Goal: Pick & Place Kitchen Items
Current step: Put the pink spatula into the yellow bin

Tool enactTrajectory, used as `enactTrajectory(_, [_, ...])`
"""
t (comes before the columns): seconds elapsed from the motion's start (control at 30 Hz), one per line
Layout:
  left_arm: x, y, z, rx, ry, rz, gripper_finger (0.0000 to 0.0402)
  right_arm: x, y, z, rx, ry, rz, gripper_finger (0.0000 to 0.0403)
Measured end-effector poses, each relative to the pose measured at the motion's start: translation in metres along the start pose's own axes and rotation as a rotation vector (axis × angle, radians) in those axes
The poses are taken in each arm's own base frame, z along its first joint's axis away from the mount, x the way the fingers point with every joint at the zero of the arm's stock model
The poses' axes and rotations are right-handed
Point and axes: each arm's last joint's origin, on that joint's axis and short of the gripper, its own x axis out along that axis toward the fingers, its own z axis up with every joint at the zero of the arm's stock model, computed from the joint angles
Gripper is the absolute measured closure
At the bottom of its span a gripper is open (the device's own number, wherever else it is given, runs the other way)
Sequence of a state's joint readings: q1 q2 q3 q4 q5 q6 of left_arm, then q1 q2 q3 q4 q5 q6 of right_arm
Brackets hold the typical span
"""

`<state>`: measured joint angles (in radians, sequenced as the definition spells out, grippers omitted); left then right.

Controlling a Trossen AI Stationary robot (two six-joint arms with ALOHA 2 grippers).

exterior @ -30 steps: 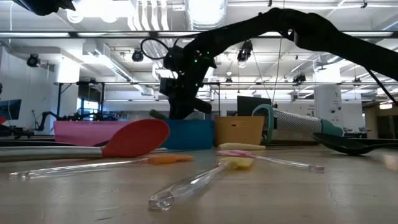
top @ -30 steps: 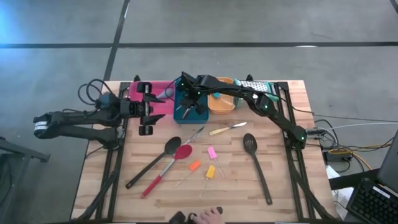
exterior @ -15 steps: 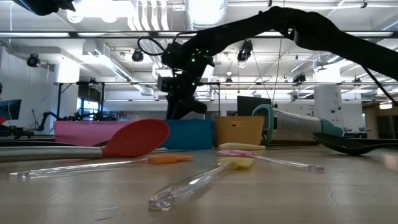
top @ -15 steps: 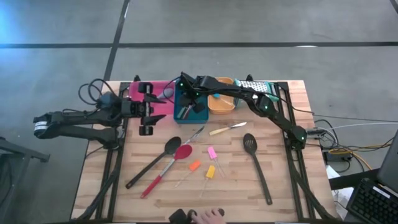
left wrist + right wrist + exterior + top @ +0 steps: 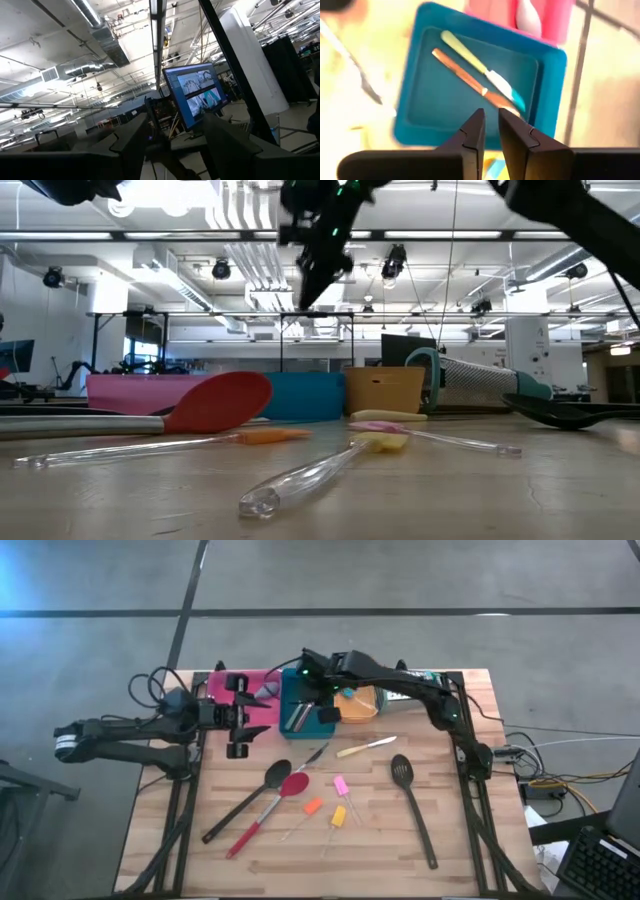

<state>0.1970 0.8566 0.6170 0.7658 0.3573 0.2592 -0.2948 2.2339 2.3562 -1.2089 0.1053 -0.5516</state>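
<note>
My right gripper [image 5: 322,705] hangs shut, with nothing in it, high above the teal tray [image 5: 304,730]; the low view shows it [image 5: 308,290] well clear of the tray. Two knives, one with a yellow handle [image 5: 465,52] and one with an orange handle [image 5: 460,72], lie flat in the teal tray. My left gripper [image 5: 240,726] waits open at the near edge of the pink tray [image 5: 255,680], pointing up into the room [image 5: 175,145]. A black ladle [image 5: 248,802], a red spoon [image 5: 268,812], a black slotted turner [image 5: 410,802], a yellow-handled knife [image 5: 365,747] and small pink [image 5: 340,785], orange [image 5: 313,807] and yellow [image 5: 339,816] pieces lie on the table.
An orange tray [image 5: 358,708] stands to the right of the teal one, at the table's far edge. A pale spatula head [image 5: 527,17] lies in the pink tray. A clear thin knife [image 5: 315,755] lies just nearer than the teal tray. Bare wood shows at the near left and near right.
My right gripper has risen out of the teal tray, drifted a little toward the table's right edge and rolled at the wrist. The two knives in the tray, partly covered by it before, now show more fully.
</note>
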Motion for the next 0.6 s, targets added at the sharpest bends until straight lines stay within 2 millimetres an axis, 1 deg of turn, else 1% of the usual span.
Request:
enactTrajectory(0.17, [0.001,0.000,-0.002,-0.004,0.011,-0.003,0.0204,-0.058,0.018,-0.007,0.164,0.016,0.026,0.0380])
enactTrajectory(0.27, [0.001,0.000,-0.002,-0.005,0.013,-0.003,0.0204,-0.094,0.034,-0.013,0.203,0.021,0.047,0.0392])
enactTrajectory(0.37, [0.001,0.000,-0.003,-0.008,0.018,-0.005,0.0204,-0.126,0.052,-0.018,0.235,0.013,0.065,0.0394])
enactTrajectory(0.47, [0.000,-0.001,-0.004,-0.013,0.030,-0.008,0.0204,-0.151,0.070,-0.022,0.280,-0.016,0.080,0.0394])
enactTrajectory(0.6, [0.001,-0.001,-0.005,-0.016,0.038,-0.010,0.0204,-0.176,0.100,-0.029,0.294,-0.028,0.078,0.0394])
